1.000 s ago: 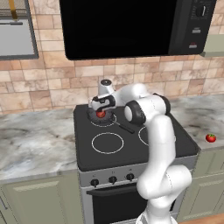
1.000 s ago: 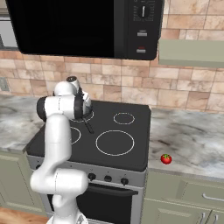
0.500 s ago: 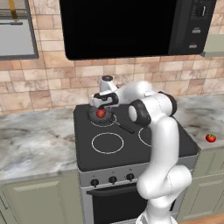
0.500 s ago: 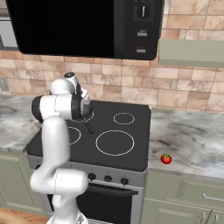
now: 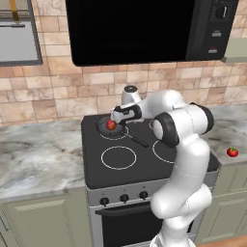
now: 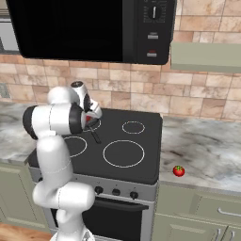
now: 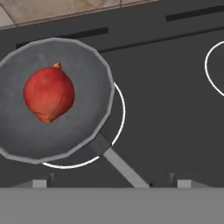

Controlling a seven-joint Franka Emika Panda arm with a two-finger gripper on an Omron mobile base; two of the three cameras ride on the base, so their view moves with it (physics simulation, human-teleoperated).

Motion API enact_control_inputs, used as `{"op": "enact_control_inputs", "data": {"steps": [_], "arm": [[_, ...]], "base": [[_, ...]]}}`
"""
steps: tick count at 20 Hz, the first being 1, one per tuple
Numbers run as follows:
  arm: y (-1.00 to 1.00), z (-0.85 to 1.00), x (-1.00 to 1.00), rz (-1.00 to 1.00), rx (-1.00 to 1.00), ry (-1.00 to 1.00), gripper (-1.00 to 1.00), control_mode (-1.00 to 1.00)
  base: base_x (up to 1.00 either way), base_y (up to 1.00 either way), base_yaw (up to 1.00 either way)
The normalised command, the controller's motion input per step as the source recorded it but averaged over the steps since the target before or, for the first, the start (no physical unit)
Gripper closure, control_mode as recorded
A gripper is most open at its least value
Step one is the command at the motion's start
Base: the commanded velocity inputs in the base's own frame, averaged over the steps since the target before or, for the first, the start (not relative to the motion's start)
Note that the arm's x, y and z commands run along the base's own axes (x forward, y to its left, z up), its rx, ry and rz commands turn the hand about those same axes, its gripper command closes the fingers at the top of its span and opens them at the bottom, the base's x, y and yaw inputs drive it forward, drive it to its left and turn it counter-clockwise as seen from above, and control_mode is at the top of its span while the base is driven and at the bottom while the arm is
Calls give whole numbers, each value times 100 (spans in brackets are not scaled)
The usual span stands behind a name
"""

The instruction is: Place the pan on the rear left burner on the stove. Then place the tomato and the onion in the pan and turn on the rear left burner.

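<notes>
The pan (image 7: 52, 100) sits on the stove (image 5: 144, 173) at the rear left burner (image 7: 117, 127), shifted a bit off the ring so an arc of the white circle shows past the rim on the handle side; handle is thin, runs from the rim toward the front-right of the cooktop in the left base view, toward the lower edge in the hand view; the onion (image 7: 49, 93) lies inside the pan, resting on the grey floor, off-centre toward the side away from the handle, pointed tip visible; in the left base view it reads as a small red ball in the pan just below the hand; the gripper (image 7: 111, 183) hovers above the pan's handle side, jaws spread wide, nothing between them, tips apart from pan and onion; in the left base view the gripper sits over the rear left of the cooktop, arm bent over from the front right; the tomato (image 6: 178, 171) rests on the marble counter (image 6: 207, 150) to the right of the stove, near the counter's front edge, well apart from the pan, green cap up; other 3 rings on the black glass bare; knobs (image 5: 124, 198) in a row on the silver front panel, positions too small to read; black microwave (image 5: 144, 29) hangs above the stove; brick-tile wall behind.
</notes>
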Motion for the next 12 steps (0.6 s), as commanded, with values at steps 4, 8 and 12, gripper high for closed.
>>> {"op": "enact_control_inputs", "data": {"steps": [4,8,12], "arm": [[-48,46,-18,-2,0,-1,-100,-100],[-53,46,-10,-3,0,0,-100,-100],[-56,12,-33,-5,0,0,-100,-100]], "base": [[0,0,0],[0,0,0],[0,0,0]]}}
